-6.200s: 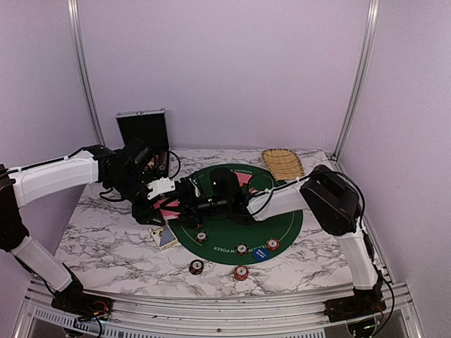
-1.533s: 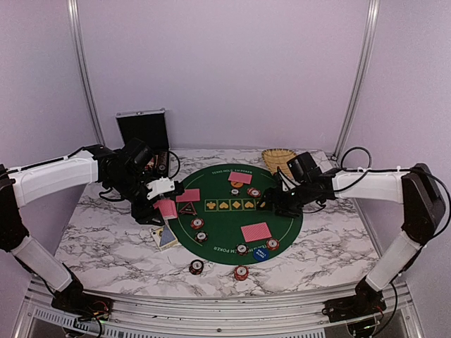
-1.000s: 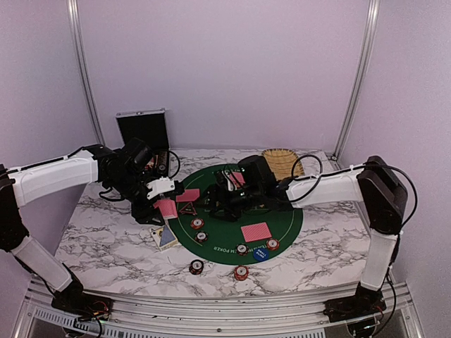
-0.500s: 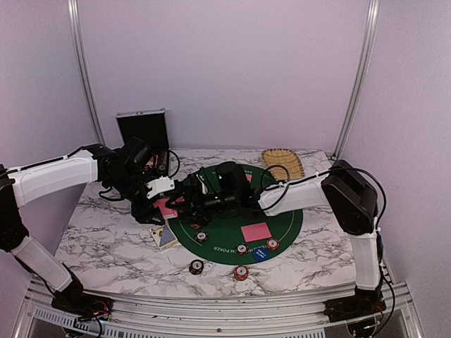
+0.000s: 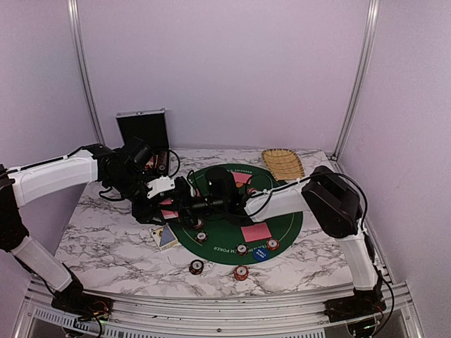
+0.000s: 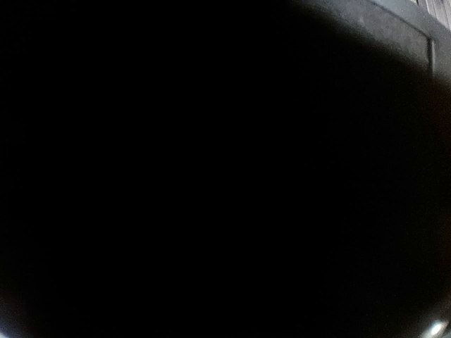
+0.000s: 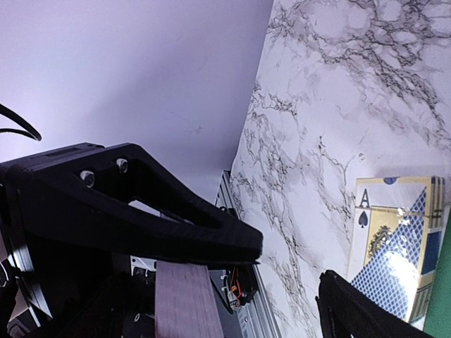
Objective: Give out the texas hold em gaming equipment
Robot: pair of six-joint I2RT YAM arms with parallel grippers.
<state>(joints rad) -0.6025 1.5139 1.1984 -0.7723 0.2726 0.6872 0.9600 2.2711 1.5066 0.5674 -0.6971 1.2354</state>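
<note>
Top external view: two red-backed playing cards (image 5: 256, 232) lie face down on the green mat (image 5: 285, 224) among poker chips (image 5: 242, 248), so dealing looks partway done. The left claw (image 5: 163, 204), at the mat's left edge, is clamped on the deck (image 5: 168, 203). The right claw (image 5: 184, 205), jaws apart, reaches toward it.
</note>
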